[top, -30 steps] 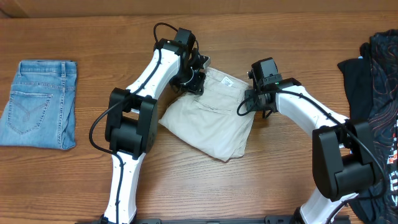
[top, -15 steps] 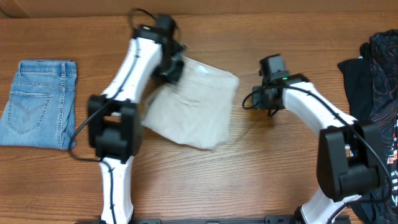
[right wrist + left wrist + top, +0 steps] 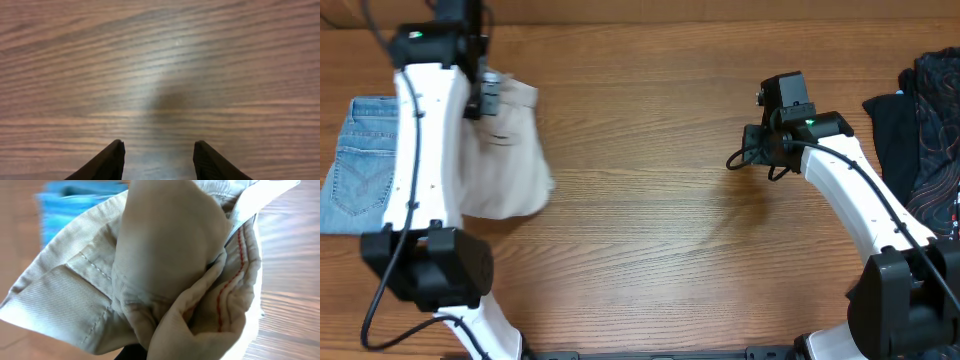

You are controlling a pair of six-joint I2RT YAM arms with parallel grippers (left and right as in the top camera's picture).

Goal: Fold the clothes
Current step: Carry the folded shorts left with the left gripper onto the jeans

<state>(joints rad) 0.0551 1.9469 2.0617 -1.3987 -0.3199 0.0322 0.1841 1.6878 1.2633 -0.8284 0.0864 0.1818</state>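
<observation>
Left gripper [image 3: 480, 97] is clamped on a bunched edge of the khaki shorts [image 3: 505, 160]. Its wrist camera is filled with crumpled beige cloth and red stitching. The shorts spread from the gripper toward 6 o'clock, in the table's 10 o'clock area, just beside folded blue denim shorts [image 3: 360, 170] at 9 o'clock. Right gripper [image 3: 157, 160], toward 2 o'clock, has its fingers spread apart over bare wooden table [image 3: 160, 60], holding nothing. Black red-printed garments [image 3: 930, 130] lie at 3 o'clock.

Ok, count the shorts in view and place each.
2. The khaki shorts hang from the left gripper; the denim shorts lie flat beside them at the far left. The dark garments at right may hide more.
</observation>
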